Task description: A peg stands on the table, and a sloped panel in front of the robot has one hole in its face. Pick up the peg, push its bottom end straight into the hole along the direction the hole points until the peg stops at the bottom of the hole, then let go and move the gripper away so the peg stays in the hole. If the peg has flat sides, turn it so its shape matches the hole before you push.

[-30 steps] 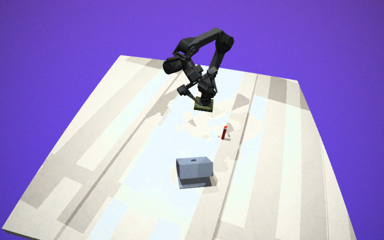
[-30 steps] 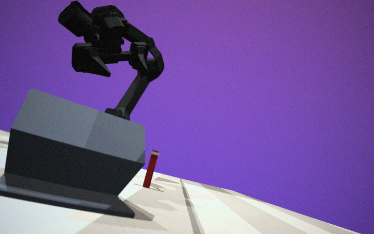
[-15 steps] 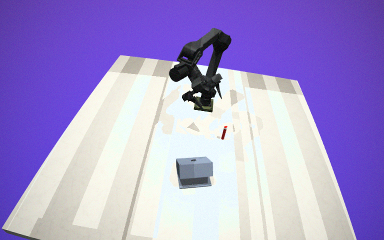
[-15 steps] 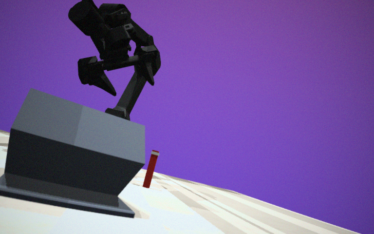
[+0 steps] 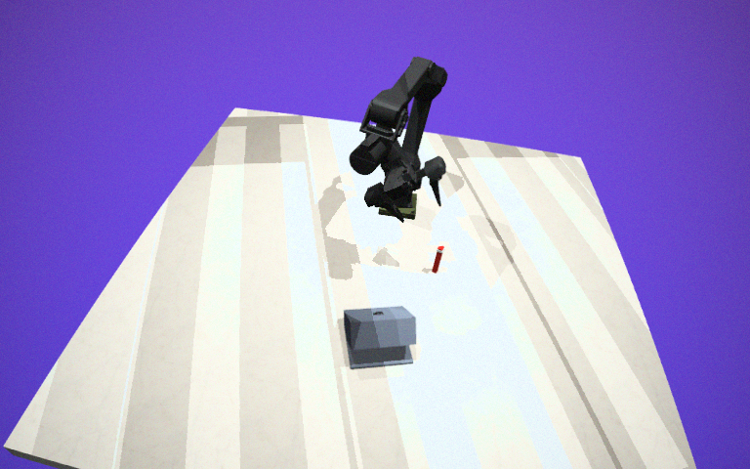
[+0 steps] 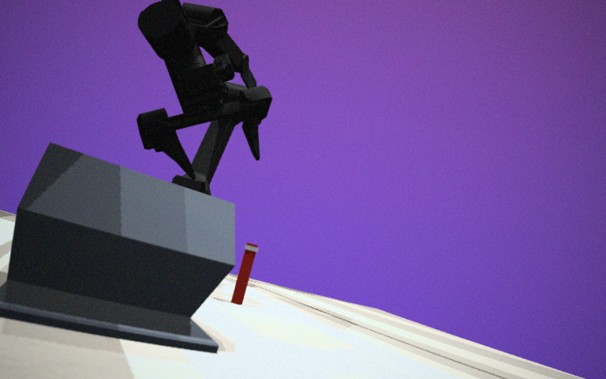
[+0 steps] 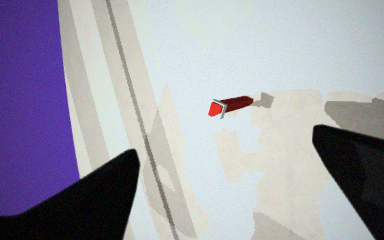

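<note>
The red peg stands upright on the table, with a bright red top and a pale band just below it. It looks flat-sided, but its exact shape is too small to tell. The grey block with the sloped panel has a small dark hole near the upper edge in the top view; its shape is unclear. The block is out of the wrist view. My gripper is wide open and empty, above the table and higher than the peg, on the robot base's side of it.
The arm's base is at the back of the striped table. The block stands farther from the base than the peg and off to one side of it. Shadows of the arm fall on the table near the peg.
</note>
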Robot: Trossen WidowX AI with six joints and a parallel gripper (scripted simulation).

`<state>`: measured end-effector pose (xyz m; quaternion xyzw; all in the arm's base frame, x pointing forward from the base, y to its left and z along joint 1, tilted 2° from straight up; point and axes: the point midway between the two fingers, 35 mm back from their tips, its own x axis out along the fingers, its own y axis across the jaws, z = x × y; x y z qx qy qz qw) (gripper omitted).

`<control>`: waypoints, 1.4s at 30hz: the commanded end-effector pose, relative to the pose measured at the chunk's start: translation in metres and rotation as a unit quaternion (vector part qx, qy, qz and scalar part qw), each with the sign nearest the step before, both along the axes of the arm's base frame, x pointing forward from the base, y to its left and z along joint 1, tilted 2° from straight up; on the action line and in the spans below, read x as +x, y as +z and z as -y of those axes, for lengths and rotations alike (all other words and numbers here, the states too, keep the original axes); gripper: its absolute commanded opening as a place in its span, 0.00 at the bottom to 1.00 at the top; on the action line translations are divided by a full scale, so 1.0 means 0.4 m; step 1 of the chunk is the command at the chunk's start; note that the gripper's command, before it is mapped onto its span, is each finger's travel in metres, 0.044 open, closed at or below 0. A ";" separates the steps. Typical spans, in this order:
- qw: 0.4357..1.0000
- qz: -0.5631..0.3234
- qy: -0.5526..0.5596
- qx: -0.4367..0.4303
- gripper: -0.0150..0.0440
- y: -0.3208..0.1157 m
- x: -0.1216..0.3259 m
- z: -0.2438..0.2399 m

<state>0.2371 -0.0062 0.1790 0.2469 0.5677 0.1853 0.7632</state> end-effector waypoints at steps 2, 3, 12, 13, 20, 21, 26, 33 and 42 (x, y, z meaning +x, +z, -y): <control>0.999 -0.036 -0.008 -0.013 1.00 -0.017 0.006 -0.014; 0.999 -0.043 -0.010 -0.016 1.00 -0.021 0.006 -0.018; 0.993 -0.102 -0.027 -0.048 1.00 -0.049 0.012 -0.048; 0.992 -0.108 -0.030 -0.052 1.00 -0.052 0.013 -0.052; 0.985 -0.145 -0.048 -0.082 1.00 -0.072 0.018 -0.075; 0.984 -0.149 -0.051 -0.087 1.00 -0.075 0.018 -0.079; 0.977 -0.170 -0.066 -0.111 1.00 -0.087 0.022 -0.096; 0.967 -0.192 -0.090 -0.145 1.00 -0.104 0.030 -0.120; 0.952 -0.207 -0.124 -0.189 1.00 -0.122 0.040 -0.154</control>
